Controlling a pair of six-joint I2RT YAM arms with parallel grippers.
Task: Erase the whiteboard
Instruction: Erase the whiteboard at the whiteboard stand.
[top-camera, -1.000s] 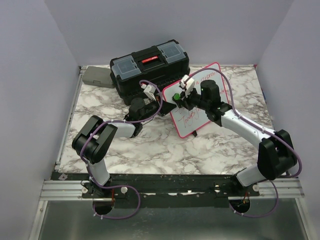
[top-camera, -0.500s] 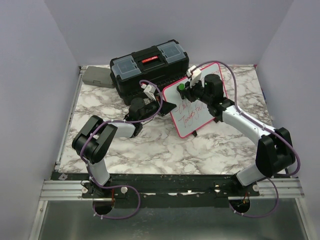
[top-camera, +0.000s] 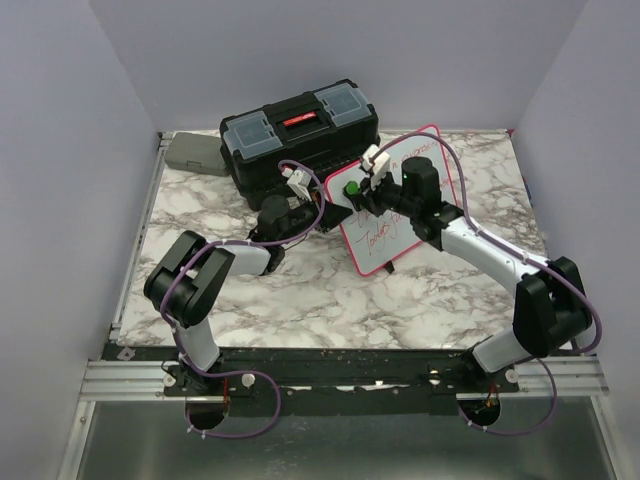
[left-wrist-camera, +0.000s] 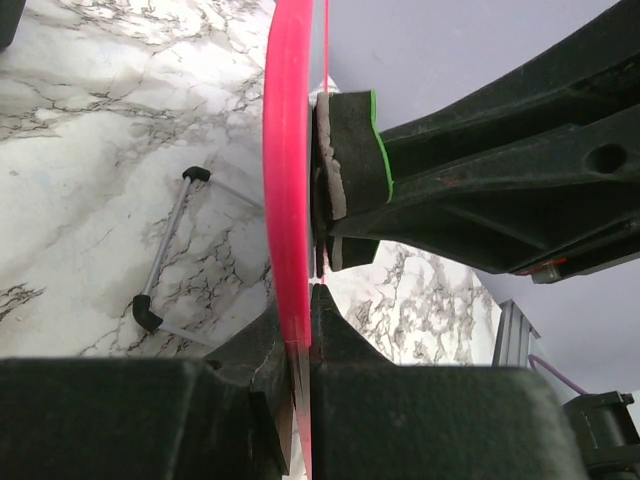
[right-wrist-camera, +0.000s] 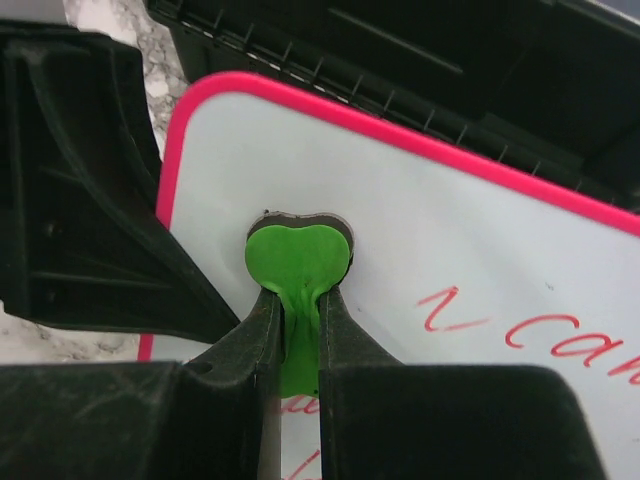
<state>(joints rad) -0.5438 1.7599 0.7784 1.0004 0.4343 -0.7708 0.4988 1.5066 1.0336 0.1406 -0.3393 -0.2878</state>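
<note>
Whiteboard (top-camera: 385, 245) pinched in left hand (left-wrist-camera: 300, 340); right hand (right-wrist-camera: 298, 310), gripping green eraser (right-wrist-camera: 298, 255), slid back left.

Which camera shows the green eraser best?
The right wrist view: the green eraser sits centre, pinched in the jaws, flat against the whiteboard. Left wrist shows it edge-on; top view just a small green dot.

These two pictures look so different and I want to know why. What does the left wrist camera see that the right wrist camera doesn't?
Only left wrist: the board edge-on, a thin pink strip pinched in the left fingers, plus a black-tipped bar on the table. Only right wrist: the board's white face with red writing, the right fingers squeezing the green eraser, and the toolbox behind. Both: the pink-framed board with the eraser pressed on it.
</note>
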